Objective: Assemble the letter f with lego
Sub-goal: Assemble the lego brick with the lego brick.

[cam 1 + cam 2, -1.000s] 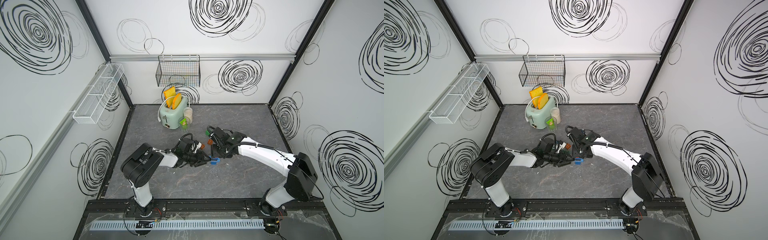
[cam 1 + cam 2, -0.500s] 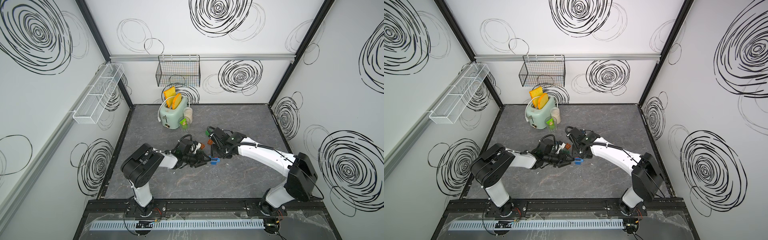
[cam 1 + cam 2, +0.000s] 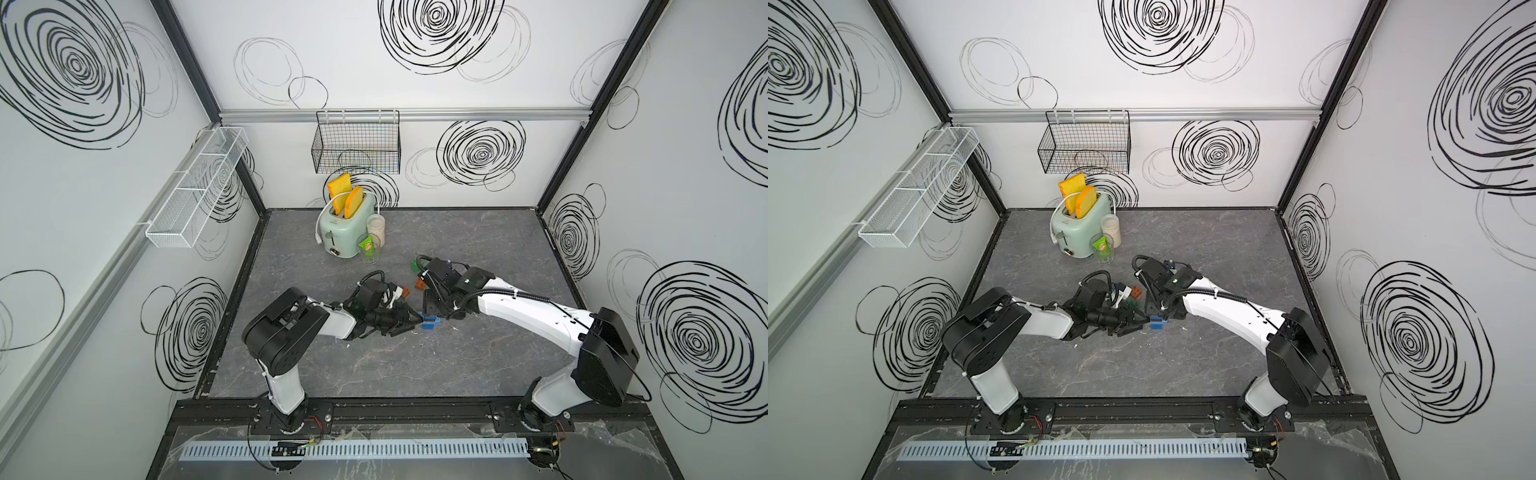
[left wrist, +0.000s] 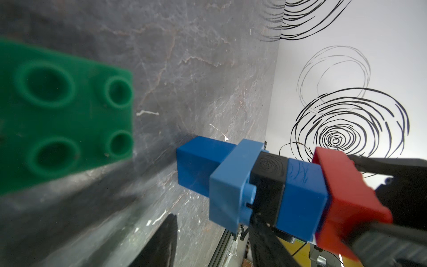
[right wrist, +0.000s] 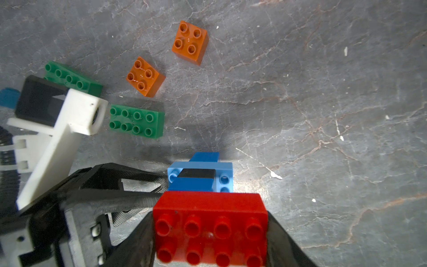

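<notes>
- My right claw (image 5: 210,231) is clamped on the red brick (image 5: 208,205), with a finger at each short end.
- Straight beneath that claw runs the rest of the stack (image 4: 302,196): dark blue, black, the light blue brick (image 4: 231,185), then dark blue, with its foot on the table (image 5: 323,92).
- My left claw (image 5: 163,186) lies sideways against the stack, its jaws narrowly apart at the light blue brick's jutting end. I cannot tell whether they pinch it.
- Just beside my left claw's wrist lies a green brick (image 5: 136,121). Two orange bricks (image 5: 145,76) lie farther off, both loose.
</notes>
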